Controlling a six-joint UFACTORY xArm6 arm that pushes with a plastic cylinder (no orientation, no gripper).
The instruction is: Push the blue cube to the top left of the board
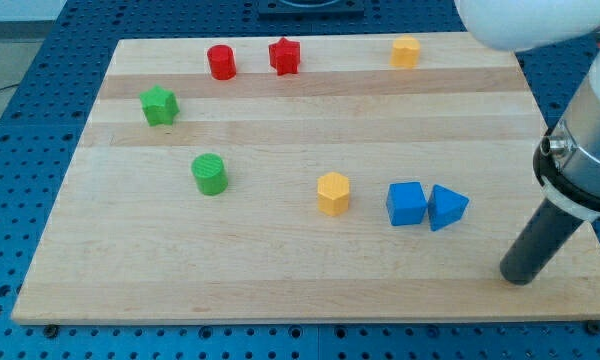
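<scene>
The blue cube (406, 204) sits on the wooden board (280, 270) at the lower right, touching a blue triangular block (447, 208) on its right side. My tip (520, 277) rests on the board to the lower right of both blue blocks, apart from them. A yellow hexagonal block (333, 193) stands just left of the blue cube.
A green cylinder (209, 174) is left of centre and a green star (159, 105) is at the upper left. A red cylinder (221, 62), a red star (284, 56) and a yellow block (405, 52) line the top edge.
</scene>
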